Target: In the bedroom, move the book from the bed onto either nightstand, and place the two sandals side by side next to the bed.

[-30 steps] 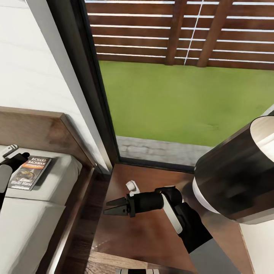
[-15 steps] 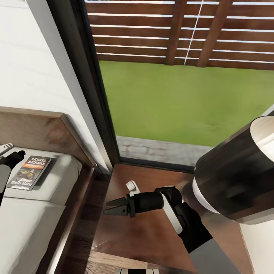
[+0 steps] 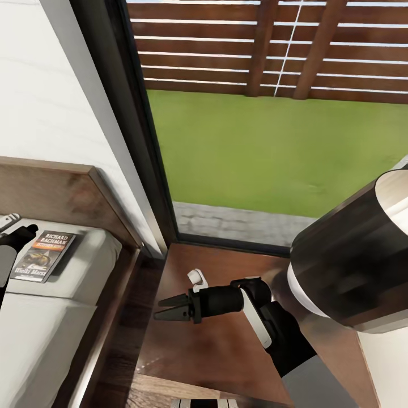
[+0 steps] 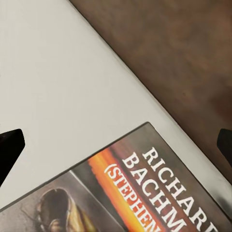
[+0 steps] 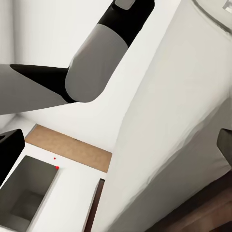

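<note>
- Fingers of the left gripper stand wide apart with nothing between them; in the left wrist view their dark tips flank the title end of the book, which is not yet between them.
- Book lies flat on the pale mattress of the bed, close under the headboard, its long axis running away from the headboard and its title end toward it.
- Left arm is plainly the nearer one: in the head view its black wrist sits just beside the book's outer long edge, on the side away from the nightstand.
- Right gripper hovers over the nightstand's glossy top, fingers wide apart and empty, pointing toward the bed, well apart from the book.
- Coming move likely turns on the left fingers straddling the book's short width.
</note>
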{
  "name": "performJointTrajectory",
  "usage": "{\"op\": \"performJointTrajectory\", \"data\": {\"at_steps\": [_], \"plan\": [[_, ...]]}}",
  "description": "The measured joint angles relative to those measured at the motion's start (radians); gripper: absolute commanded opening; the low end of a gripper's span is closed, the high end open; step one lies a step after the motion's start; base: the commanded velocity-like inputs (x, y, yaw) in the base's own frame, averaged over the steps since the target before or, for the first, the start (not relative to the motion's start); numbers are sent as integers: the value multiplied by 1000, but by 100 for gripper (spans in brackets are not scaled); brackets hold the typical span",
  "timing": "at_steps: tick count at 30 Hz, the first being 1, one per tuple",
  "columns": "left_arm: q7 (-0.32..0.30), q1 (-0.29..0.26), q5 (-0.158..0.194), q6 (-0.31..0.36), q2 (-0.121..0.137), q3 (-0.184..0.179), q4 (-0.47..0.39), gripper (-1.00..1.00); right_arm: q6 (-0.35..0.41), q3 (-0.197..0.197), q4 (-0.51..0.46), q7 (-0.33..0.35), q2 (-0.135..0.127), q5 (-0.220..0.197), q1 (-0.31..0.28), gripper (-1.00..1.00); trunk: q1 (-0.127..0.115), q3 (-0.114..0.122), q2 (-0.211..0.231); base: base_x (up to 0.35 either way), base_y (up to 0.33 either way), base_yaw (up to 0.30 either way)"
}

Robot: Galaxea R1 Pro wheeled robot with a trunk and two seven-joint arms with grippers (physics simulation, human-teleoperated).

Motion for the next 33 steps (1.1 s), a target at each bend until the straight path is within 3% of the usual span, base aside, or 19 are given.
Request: {"op": "performJointTrajectory", "data": {"at_steps": [6,11,20,30,33], "plan": [[0,0,0,0,0,0,4,100,0,0,0,0,0,0,0,100,0,0,0,0,0,0],[0,0,0,0,0,0,4,100,0,0,0,0,0,0,0,100,19,-16,-35,0,0,0],[0,0,0,0,0,0,4,100,0,0,0,0,0,0,0,100,19,-16,-35,0,0,0],[0,0,0,0,0,0,4,100,0,0,0,0,0,0,0,100,57,-47,-105,0,0,0],[0,0,0,0,0,0,4,100,0,0,0,0,0,0,0,100,58,-47,-105,0,0,0]]}}
